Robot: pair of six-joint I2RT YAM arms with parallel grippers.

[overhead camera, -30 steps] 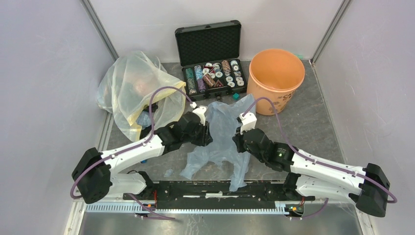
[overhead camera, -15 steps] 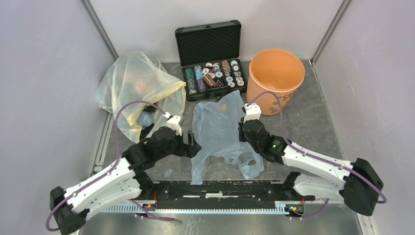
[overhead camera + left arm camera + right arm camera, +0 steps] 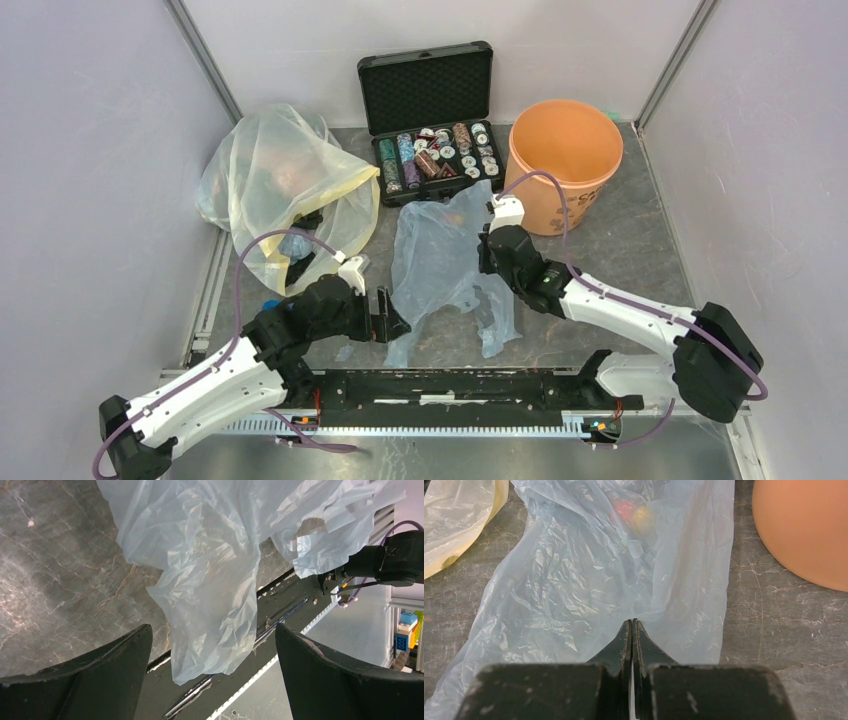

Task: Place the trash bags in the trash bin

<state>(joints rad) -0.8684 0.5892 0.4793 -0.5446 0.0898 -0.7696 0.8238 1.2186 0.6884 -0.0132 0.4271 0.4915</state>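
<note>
The pale blue trash bag (image 3: 440,260) is raised off the table's middle, crumpled, its lower end hanging near the front rail. My right gripper (image 3: 484,256) is shut on the bag's right edge; in the right wrist view the closed fingers (image 3: 632,621) pinch thin film and the bag (image 3: 599,570) spreads out ahead. My left gripper (image 3: 386,318) stands open just left of the bag's lower end, apart from it. In the left wrist view the bag (image 3: 200,555) hangs ahead of the wide gripper (image 3: 212,627). The orange trash bin (image 3: 565,150) stands upright at the back right, also in the right wrist view (image 3: 804,530).
A large yellowish translucent bag (image 3: 275,180) lies at the back left, its corner in the right wrist view (image 3: 454,515). An open black case (image 3: 430,90) with several chips stands at the back centre. The black front rail (image 3: 450,385) runs between the arm bases.
My left gripper has opened, let go of the bag and drawn back toward the near left. The right gripper has carried the bag's edge farther back toward the bin.
</note>
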